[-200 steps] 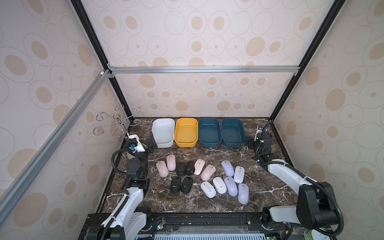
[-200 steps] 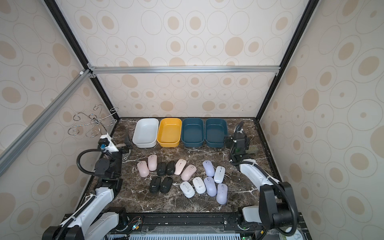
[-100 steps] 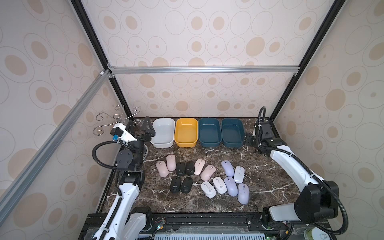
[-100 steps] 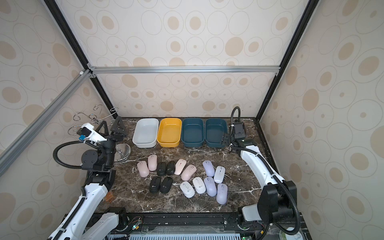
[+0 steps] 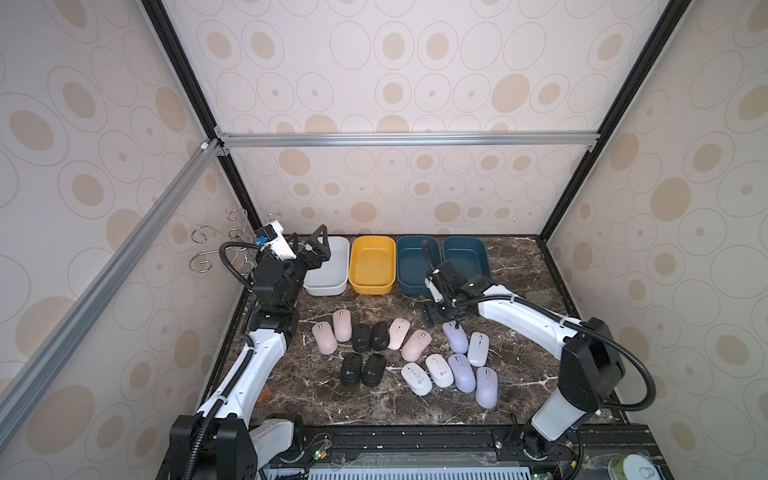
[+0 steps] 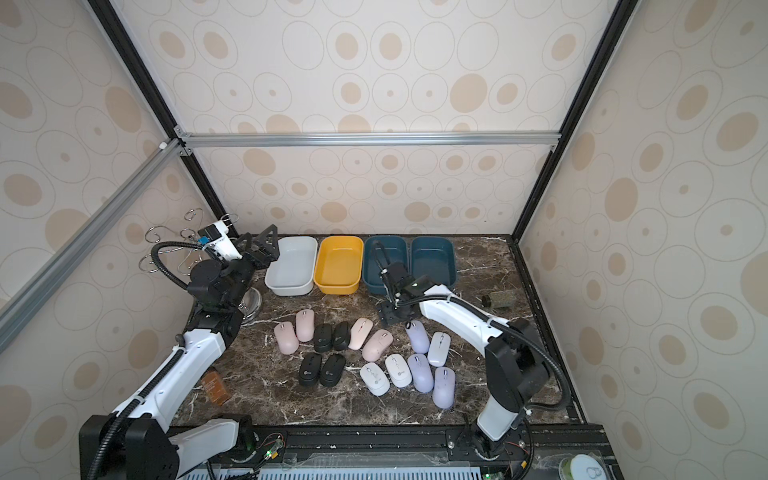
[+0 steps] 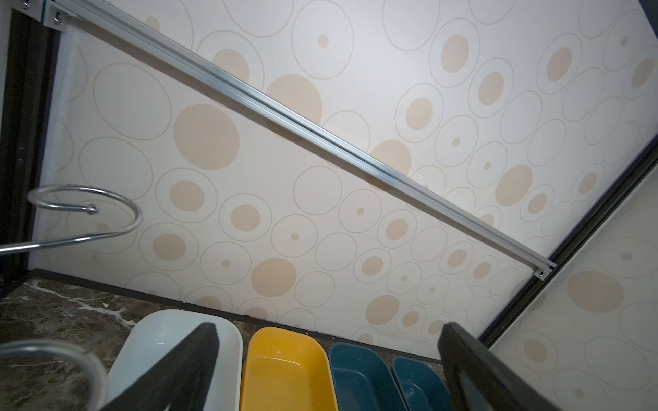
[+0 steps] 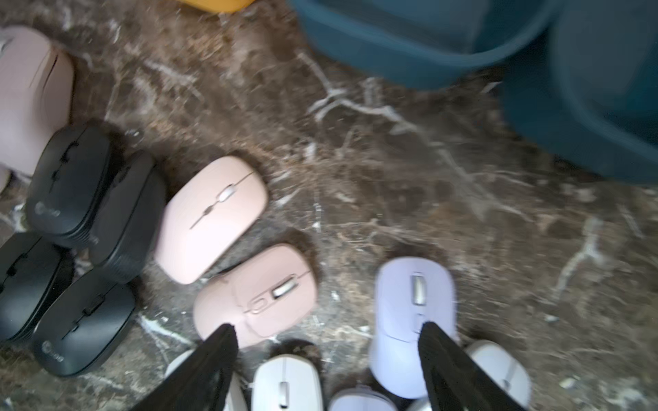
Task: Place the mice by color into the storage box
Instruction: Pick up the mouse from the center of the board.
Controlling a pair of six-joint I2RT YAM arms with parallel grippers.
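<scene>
Right hand [image 5: 440,318], spread, empty, dropping from bins [image 5: 415,288] toward lavender mouse [image 5: 456,336]; left hand [image 5: 311,247] spread, lifting; first pick starting.

We count fourteen mice on the tabletop in a top view: four pink mice [image 5: 324,337], four black mice [image 5: 361,337], three white mice [image 5: 416,378] and three lavender mice [image 5: 461,372]. Behind them we count four bins: one white bin [image 5: 326,287], one yellow bin [image 5: 371,287] and two teal bins [image 5: 409,286].
</scene>
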